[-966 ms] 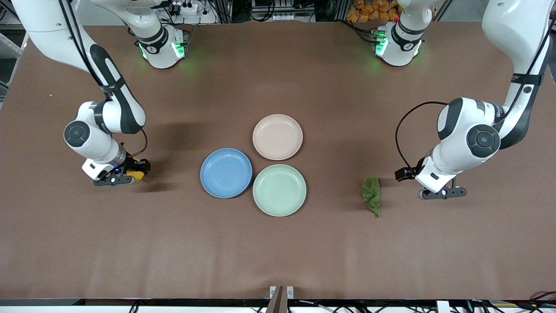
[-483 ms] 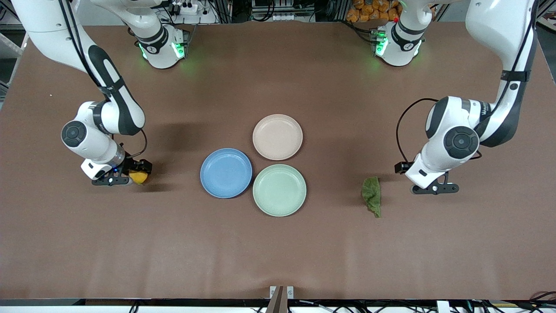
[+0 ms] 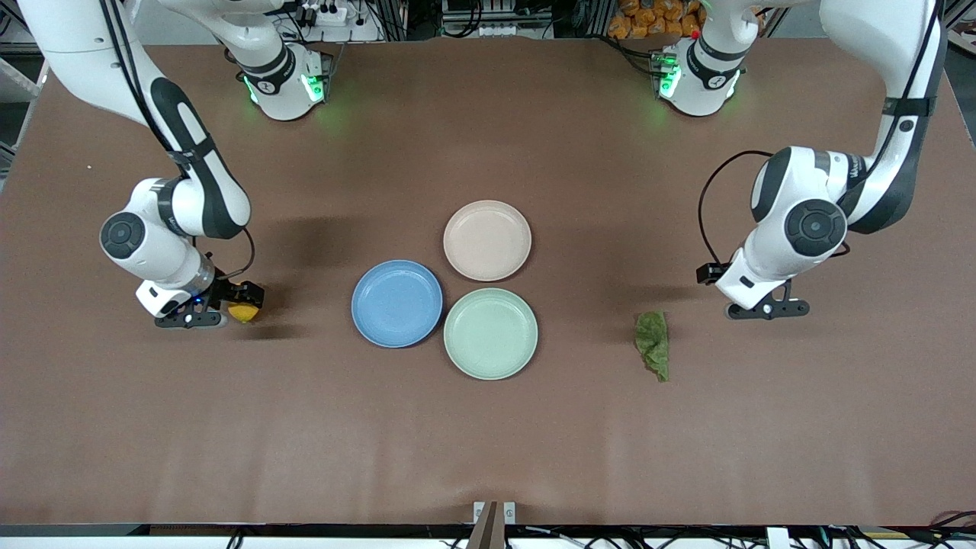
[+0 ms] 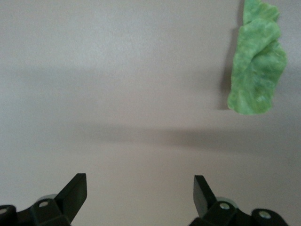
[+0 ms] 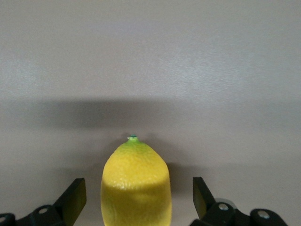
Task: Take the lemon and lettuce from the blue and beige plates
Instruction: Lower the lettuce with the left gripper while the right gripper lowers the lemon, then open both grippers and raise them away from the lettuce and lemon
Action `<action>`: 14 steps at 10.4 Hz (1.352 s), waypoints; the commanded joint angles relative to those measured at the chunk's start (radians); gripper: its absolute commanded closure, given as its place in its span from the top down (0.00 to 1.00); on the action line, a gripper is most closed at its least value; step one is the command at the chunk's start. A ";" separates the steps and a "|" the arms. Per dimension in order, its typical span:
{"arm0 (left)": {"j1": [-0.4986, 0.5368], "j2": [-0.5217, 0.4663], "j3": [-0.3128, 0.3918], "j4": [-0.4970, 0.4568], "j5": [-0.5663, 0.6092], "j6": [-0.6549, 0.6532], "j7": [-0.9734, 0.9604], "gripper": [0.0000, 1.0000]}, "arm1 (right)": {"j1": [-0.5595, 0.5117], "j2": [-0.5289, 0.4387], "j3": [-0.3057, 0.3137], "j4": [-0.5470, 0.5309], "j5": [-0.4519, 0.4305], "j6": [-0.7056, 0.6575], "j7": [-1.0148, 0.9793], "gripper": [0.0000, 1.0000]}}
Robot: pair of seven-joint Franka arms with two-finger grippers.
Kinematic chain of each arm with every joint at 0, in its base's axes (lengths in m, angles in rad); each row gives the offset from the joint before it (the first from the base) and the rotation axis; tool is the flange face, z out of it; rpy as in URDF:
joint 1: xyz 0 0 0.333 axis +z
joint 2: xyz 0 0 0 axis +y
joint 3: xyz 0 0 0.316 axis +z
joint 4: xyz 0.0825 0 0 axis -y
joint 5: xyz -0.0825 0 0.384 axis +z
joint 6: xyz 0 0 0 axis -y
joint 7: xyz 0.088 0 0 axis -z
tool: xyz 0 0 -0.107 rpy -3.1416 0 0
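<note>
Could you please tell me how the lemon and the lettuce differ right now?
The lemon is a plump yellow oval; the lettuce is a flat, crinkled green leaf. The lemon lies toward the right arm's end of the table, the lettuce toward the left arm's. The lemon sits between the open fingers of the right gripper; the lettuce lies apart from the open left gripper. Both rest on the bare table, on no plate.

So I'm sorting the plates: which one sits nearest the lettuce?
The mint-green plate, nearest the front camera; the blue plate and beige plate lie farther from the lettuce.
</note>
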 commanded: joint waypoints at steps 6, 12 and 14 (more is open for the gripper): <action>0.026 -0.175 -0.023 0.000 -0.206 -0.004 0.065 1.00 | 0.030 -0.175 -0.009 0.085 0.023 -0.304 0.003 1.00; 0.026 -0.215 -0.023 0.257 -0.201 -0.200 0.176 1.00 | 0.063 -0.226 -0.011 0.412 0.010 -0.818 0.159 1.00; 0.025 -0.221 -0.023 0.322 -0.189 -0.257 0.183 1.00 | 0.070 -0.228 -0.005 0.481 0.010 -0.884 0.159 1.00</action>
